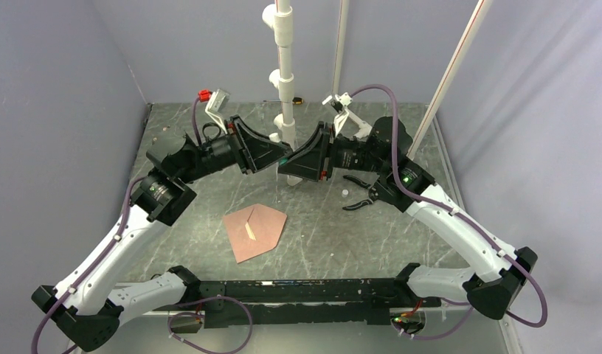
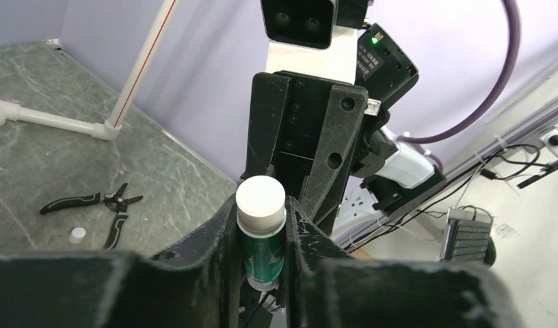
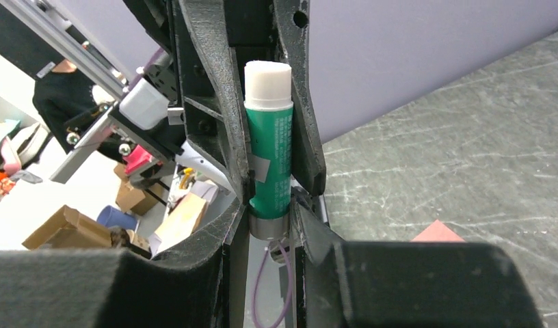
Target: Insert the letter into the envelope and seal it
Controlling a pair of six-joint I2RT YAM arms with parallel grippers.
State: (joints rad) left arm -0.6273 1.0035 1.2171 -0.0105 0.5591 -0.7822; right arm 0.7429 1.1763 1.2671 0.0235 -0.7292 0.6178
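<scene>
Two sets of jaws meet in mid-air above the bench (image 1: 342, 243), the left gripper (image 2: 260, 212) and right gripper (image 3: 271, 205) both clenched on one green glue stick (image 3: 269, 150). Below them the envelope (image 1: 257, 232) lies flat on the bench near the arm bases, touched by neither, a pale sliver (image 1: 251, 230) across its middle. Pliers (image 1: 361, 198) and a small white cap (image 1: 344, 192) lie by the right arm.

glue stick (image 3: 269, 157): green tube, white end | pliers (image 2: 115, 203): black handles, lying open on counter (image 1: 357, 243) | small white cap (image 2: 76, 234): just beside pliers | white pipe stand (image 1: 285, 66): upright at back | counter: grey-green, marbled
</scene>
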